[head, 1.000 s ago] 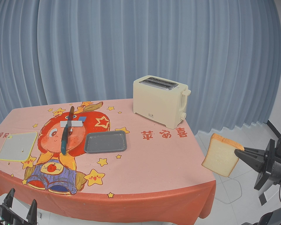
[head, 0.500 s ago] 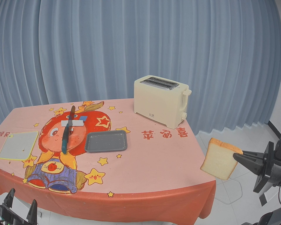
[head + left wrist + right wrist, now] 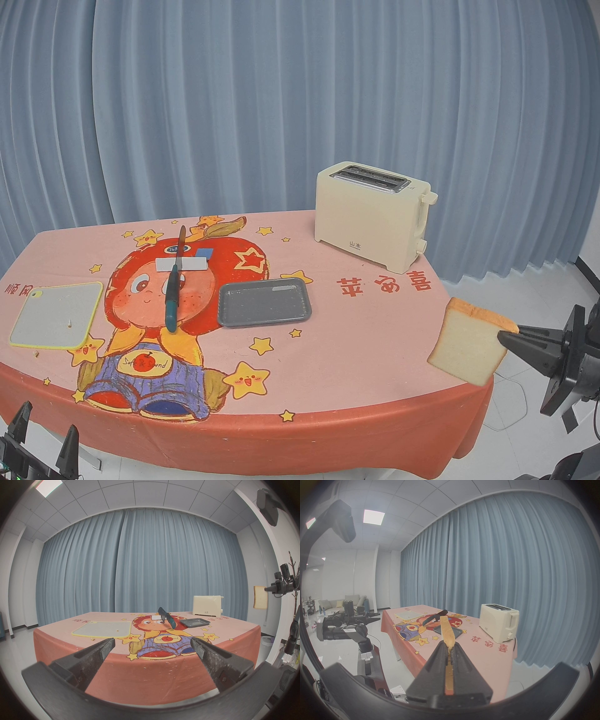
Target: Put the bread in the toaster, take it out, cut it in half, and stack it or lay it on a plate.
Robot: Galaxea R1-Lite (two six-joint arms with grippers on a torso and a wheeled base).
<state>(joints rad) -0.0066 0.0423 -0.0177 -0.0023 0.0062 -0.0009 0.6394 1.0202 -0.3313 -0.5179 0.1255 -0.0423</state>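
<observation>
A slice of bread hangs in the air off the table's right front corner, with my right gripper shut on its right edge. In the right wrist view the bread stands edge-on between the shut fingers. The cream toaster stands at the table's far right, its two slots on top. A grey plate lies mid-table. A knife with a teal handle rests on a white holder left of the plate. My left gripper is open, low in front of the table's left front edge.
A white cutting board with a yellow rim lies at the table's left. The pink cloth-covered table has bare room between the plate and the toaster. A blue curtain hangs behind. A cable lies on the floor at the right.
The head camera has shifted, so the table and toaster sit further right in the picture. The bread in my right gripper has kept its height and now overlaps more of the table's corner.
</observation>
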